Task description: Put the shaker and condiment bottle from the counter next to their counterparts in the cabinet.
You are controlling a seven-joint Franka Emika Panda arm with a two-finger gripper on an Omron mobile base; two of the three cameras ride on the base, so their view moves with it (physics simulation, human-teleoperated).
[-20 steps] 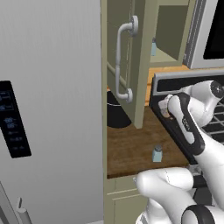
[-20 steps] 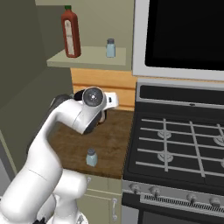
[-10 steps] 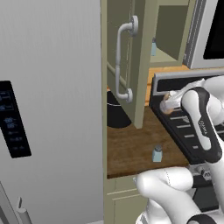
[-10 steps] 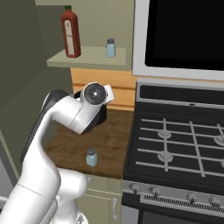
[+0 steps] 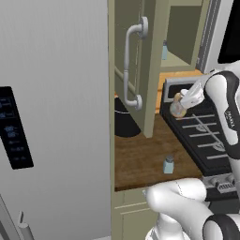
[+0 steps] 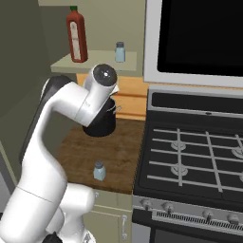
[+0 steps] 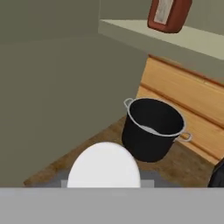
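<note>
Nearby, black pot (image 7: 152,129) on counter (image 6: 118,152), beside open cabinet (image 5: 149,70) door

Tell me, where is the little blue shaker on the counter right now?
The shaker stands upright near the front edge of the counter, just left of the stove and in front of the black pot.

even flat rendered light, soft shadows, slightly blurry.
</note>
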